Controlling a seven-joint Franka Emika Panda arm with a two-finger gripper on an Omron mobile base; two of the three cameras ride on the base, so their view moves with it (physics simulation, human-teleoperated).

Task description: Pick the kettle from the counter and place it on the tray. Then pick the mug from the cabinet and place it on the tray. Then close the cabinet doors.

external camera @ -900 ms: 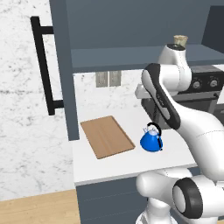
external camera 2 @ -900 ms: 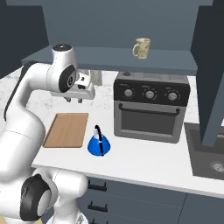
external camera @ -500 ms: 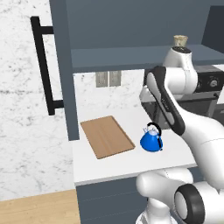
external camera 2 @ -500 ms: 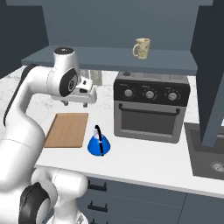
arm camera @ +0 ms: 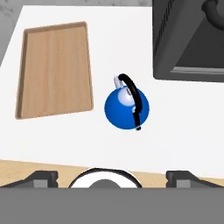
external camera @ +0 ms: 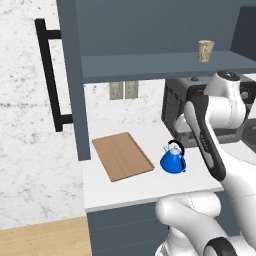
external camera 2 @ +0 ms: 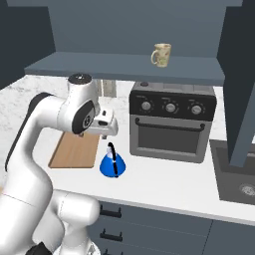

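Kettle sits upright on the counter, just beside the tray but apart from it, w/ the toaster oven near its other side. Gripper hangs above the kettle; tips barely poke into the hand view, wide apart, holding nothing. Mug stands on the cabinet shelf. Left cabinet door open, seen edge-on; arm hides part of the oven in the left base view.

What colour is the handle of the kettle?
Black. The handle arches over the bright blue kettle; the hand view shows it best.
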